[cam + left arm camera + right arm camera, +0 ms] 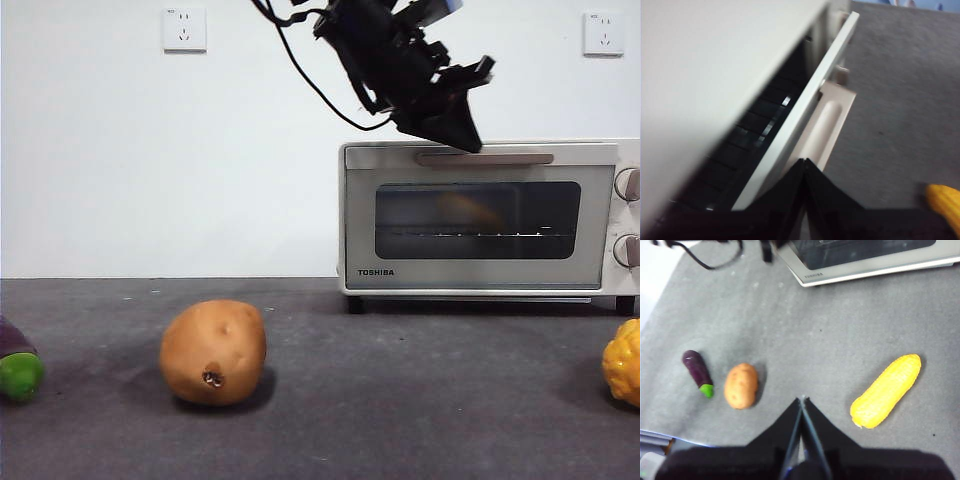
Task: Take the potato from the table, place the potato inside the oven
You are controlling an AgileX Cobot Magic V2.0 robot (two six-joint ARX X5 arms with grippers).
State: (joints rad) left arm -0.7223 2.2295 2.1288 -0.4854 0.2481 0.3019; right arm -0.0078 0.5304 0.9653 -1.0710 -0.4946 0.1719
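The potato (213,352) sits on the table (400,400), out in front of the oven (480,215) & off toward its hinge-free left side in the front view, touching nothing. It's egg-shaped; in the right wrist view its long axis runs roughly front-to-back, toward the oven side of the table, and in the front view a blunt end w/ a small dark pit faces the camera. An eggplant (698,373) lies just beside it, green cap end pointing away from the oven; a corn cob (886,390) lies well apart on the other side. Oven door is cracked open a bit at the top per the left wrist view. Left gripper (805,162) is at the door's handle (825,127), jaws pressed together, tip right by the bar. Right gripper (802,399) hangs high above the table, jaws closed on nothing.
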